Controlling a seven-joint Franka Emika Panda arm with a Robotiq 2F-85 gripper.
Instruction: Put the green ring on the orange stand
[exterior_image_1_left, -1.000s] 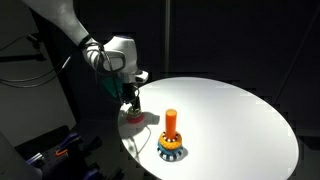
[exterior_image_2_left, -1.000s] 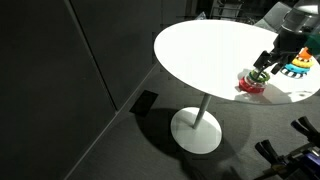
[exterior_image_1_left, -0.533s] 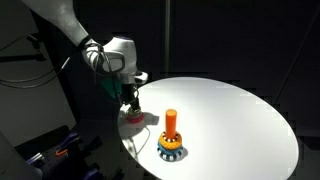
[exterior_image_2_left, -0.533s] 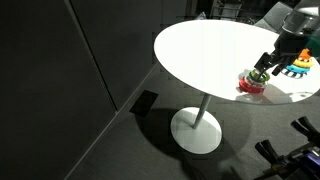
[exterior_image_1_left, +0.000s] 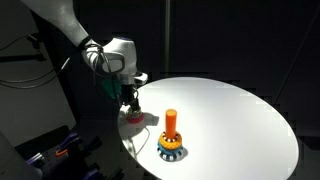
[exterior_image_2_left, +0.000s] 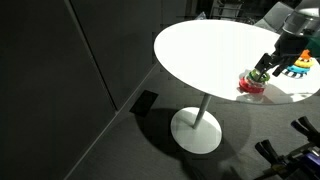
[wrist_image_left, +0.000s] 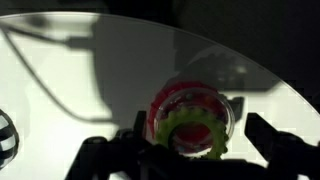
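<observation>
The green ring (wrist_image_left: 190, 133) is lying atop the red ring (wrist_image_left: 183, 100) near the table's (wrist_image_left: 60, 90) edge, sitting between the spread fingers (wrist_image_left: 283, 145); the gripper (exterior_image_1_left: 128, 104) is standing released, grasping nothing; the orange stand (exterior_image_1_left: 171, 135) is rising nearby.

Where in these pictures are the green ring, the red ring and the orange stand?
green ring (wrist_image_left: 188, 119): wrist view, lower middle
red ring (wrist_image_left: 168, 103): wrist view, around the green ring
orange stand (exterior_image_1_left: 171, 122): an exterior view, its peg
</observation>
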